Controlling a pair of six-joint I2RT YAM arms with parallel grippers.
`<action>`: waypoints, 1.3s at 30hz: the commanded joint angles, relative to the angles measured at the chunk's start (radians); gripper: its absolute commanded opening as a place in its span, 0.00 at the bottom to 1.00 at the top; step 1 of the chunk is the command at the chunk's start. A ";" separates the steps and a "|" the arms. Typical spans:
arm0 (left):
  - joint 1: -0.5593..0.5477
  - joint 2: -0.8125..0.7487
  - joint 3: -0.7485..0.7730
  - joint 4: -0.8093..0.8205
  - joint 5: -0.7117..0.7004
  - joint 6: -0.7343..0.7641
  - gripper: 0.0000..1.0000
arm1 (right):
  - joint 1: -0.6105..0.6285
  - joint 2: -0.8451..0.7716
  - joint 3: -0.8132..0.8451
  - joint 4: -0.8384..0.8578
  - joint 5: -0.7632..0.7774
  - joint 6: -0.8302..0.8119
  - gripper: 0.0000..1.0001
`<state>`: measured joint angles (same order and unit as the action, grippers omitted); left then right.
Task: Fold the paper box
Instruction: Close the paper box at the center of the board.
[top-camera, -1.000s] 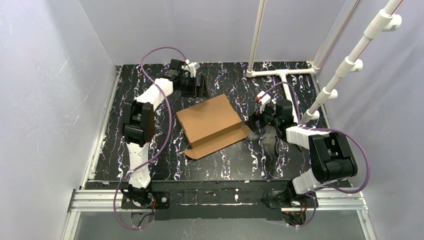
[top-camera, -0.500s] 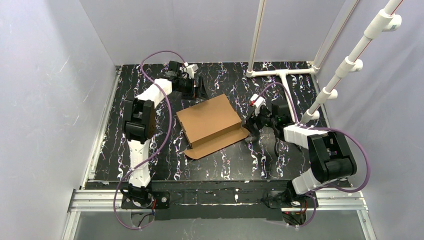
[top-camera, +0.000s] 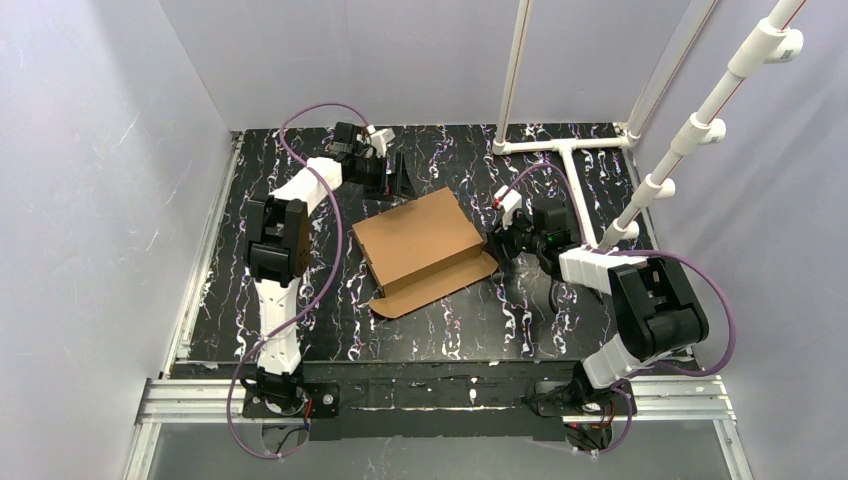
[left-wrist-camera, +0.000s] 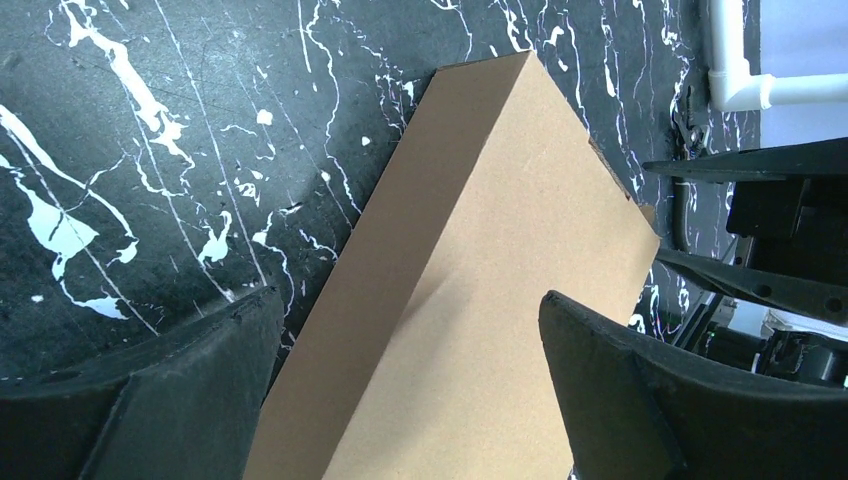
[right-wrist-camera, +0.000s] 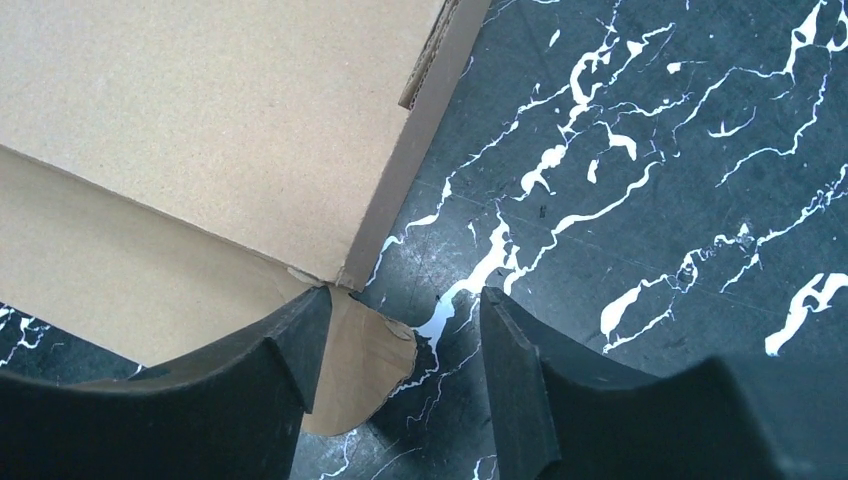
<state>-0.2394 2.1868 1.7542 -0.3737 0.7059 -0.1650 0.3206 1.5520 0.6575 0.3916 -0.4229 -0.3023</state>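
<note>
Although mostly folded, the brown paper box (top-camera: 418, 240) is framed by the spread left gripper (left-wrist-camera: 408, 300); its rounded tab (right-wrist-camera: 360, 370) is straddled, perhaps touched, by the parted right gripper (right-wrist-camera: 405, 300).

Rounded tab of paper box (right-wrist-camera: 200, 130) between parted fingers of right gripper (right-wrist-camera: 400, 315).

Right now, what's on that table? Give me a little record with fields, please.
Table: black with white marbling
Paper box: brown cardboard, mid-table, top down, one flap lying flat on the near side
Left gripper: open, by the box's far edge
Right gripper: open, over the flap's rounded right end
Pipe frame: white, far right corner
</note>
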 joint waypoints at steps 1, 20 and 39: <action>0.011 0.001 -0.016 -0.006 0.041 0.002 0.98 | 0.009 0.010 0.047 0.002 0.055 0.044 0.63; 0.011 -0.011 -0.086 0.038 0.084 -0.029 0.98 | 0.064 0.031 0.058 0.017 0.189 0.175 0.41; 0.157 -0.240 -0.297 0.361 0.064 -0.337 0.98 | 0.003 -0.069 0.067 -0.105 0.066 0.143 0.48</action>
<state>-0.1669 1.9728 1.4330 -0.1257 0.6445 -0.3279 0.3344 1.5234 0.6979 0.2886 -0.3141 -0.1448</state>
